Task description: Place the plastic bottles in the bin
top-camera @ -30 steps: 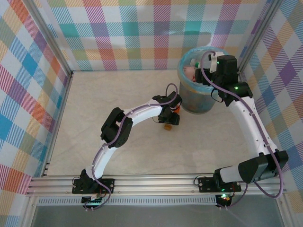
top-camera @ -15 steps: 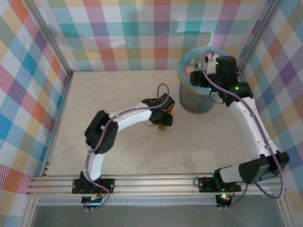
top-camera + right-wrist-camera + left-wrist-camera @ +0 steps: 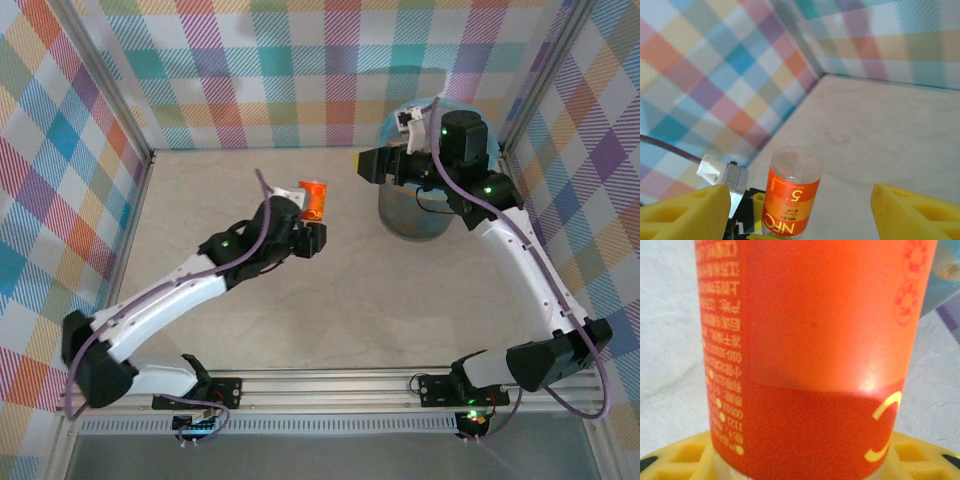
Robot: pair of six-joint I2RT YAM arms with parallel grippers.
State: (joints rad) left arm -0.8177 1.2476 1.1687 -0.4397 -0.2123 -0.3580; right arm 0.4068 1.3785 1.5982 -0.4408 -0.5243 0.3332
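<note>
An orange bottle point(image 3: 313, 198) is gripped by the left jaws, which are closed on its sides. In the left wrist view the label is pressed between the two yellow pads point(image 3: 675, 460), one at each lower corner, with the bottle standing straight up out of the gap. From above, the bottle is seen at the tip of the left arm point(image 3: 190, 285), over the middle of the desk point(image 3: 200, 200) and a little toward the back wall. In the right wrist view its clear end is turned up (the label print reads upside down there), with bare desk behind it.

The bin point(image 3: 405, 215) is set in the far right corner of the desk, well apart from the bottle and to its right. Its blue bag lining can be seen at the rim; what lies inside cannot be made out.

The right jaws are held wide open with nothing between them. They are placed over the left side of the bin's rim and pointed left toward the bottle, so the line from bottle to bin is taken up by them. In the right wrist view the yellow fingers point(image 3: 685, 207) are seen at either lower corner, with the bottle framed in the gap but far beyond them. Much of the bin's mouth is covered from above by the right arm point(image 3: 520, 250) and its cable.
</note>
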